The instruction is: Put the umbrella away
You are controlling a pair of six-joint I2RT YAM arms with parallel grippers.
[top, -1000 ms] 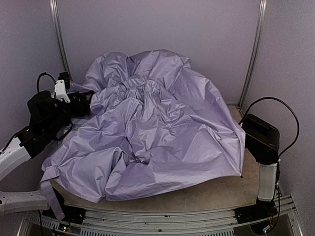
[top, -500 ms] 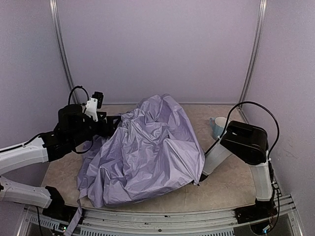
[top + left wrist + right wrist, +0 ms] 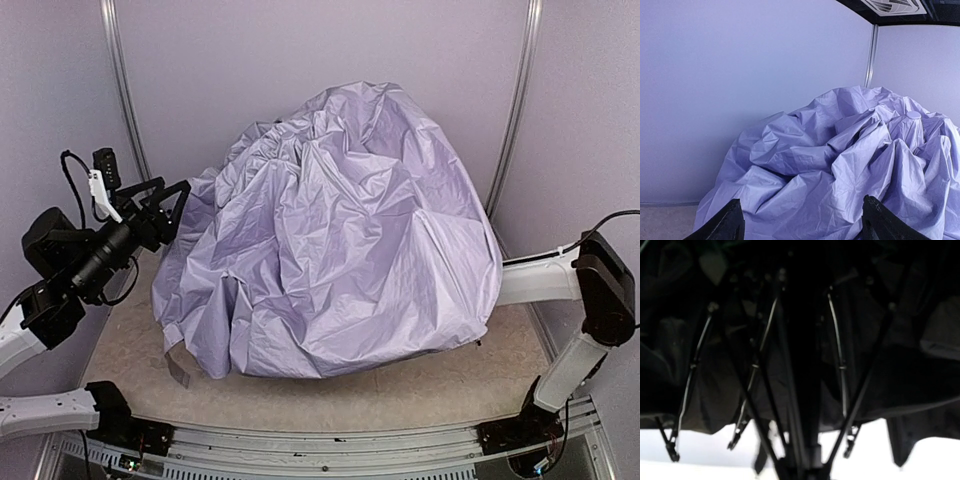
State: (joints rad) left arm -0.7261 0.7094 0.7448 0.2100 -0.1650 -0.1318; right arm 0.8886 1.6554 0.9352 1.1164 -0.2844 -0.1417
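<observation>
Lavender fabric of the umbrella point(image 3: 340, 230) stands in a crumpled dome over the middle and back of the table point(image 3: 120, 350). Its black shaft point(image 3: 800, 365) and ribs point(image 3: 839, 355) show underneath in the right wrist view. The right arm point(image 3: 540, 280) reaches under the canopy's edge, hiding the right gripper, which most likely holds the shaft. The left gripper point(image 3: 176, 210) hovers close beside the canopy's left side, fingers spread wide, holding nothing.

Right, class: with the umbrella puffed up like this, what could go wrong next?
1. The umbrella hides the right claw from above, so the thin ribs could catch or bend unseen.
2. The open left claw sits beside loose cloth and may pinch only fabric.
3. The strap trailing at the front left could snag.
</observation>
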